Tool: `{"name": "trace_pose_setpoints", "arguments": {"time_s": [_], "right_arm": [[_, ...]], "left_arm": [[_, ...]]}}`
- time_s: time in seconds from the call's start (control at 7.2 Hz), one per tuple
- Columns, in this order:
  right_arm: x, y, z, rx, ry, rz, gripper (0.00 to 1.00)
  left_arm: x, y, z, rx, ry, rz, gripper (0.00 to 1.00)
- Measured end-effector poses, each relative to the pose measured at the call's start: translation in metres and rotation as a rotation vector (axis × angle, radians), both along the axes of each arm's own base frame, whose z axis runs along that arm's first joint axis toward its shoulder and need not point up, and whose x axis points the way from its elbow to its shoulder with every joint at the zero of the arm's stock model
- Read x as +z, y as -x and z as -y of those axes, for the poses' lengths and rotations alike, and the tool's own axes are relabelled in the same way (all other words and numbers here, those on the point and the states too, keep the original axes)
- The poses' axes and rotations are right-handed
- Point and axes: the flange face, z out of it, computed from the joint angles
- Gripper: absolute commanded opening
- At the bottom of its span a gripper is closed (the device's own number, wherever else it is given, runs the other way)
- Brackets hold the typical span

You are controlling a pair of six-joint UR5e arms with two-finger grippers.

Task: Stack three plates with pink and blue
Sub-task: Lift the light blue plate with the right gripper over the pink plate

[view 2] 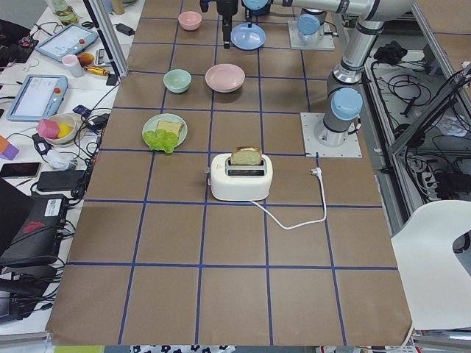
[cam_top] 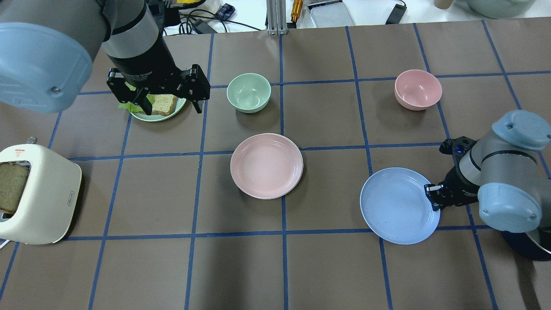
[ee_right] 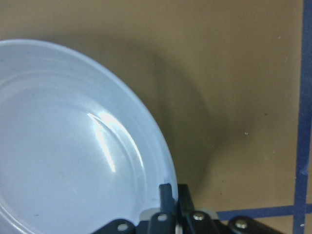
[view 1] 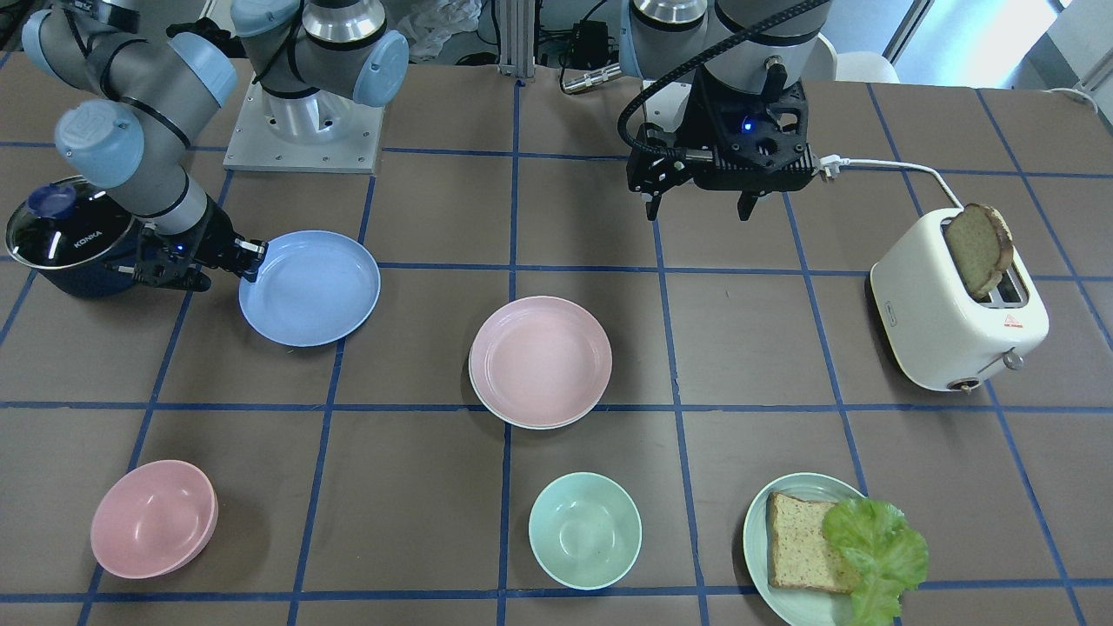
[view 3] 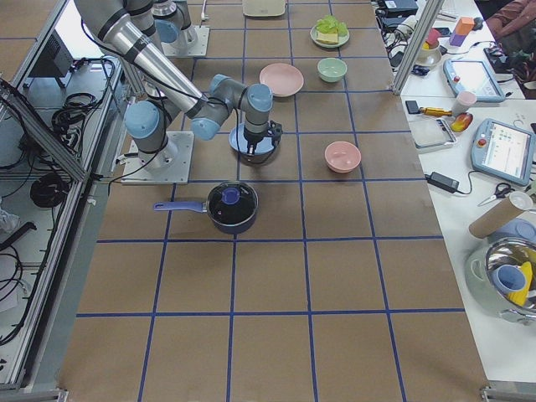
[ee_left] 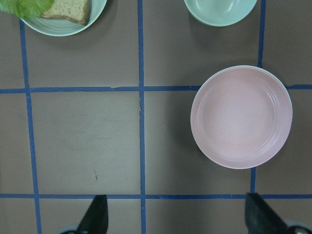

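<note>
The light blue plate is on my right side of the table, and my right gripper is shut on its rim. The right wrist view shows the fingers pinching the rim of the blue plate, which casts a shadow on the table. The pale pink plate lies in the middle, directly on the table. My left gripper is open and empty, high above the table. Its wrist view shows the pink plate ahead to the right.
A white toaster with a bread slice stands on my left. A pale green plate with bread and lettuce, a mint bowl and a pink bowl line the far edge. A dark lidded pot sits beside my right gripper.
</note>
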Motion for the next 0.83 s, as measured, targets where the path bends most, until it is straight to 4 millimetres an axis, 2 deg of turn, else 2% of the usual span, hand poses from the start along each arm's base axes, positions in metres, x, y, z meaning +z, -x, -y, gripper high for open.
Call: {"name": "trace_pose_setpoints", "arguments": {"time_s": [0.42,0.69,0.83], "right_arm": [[0.024,-0.002,0.007,-0.024,0.011,0.041,0.00],[0.057,-0.004,0.025,-0.043,0.010,0.099,0.00],[0.074,-0.014,0.036,-0.064,0.018,0.129,0.00]], "left_arm": [[0.000,-0.001,0.001,0.002,-0.001,-0.003,1.00],[0.000,-0.004,0.002,0.009,-0.001,-0.006,1.00],[0.000,-0.006,0.003,0.015,0.000,-0.008,1.00]]}}
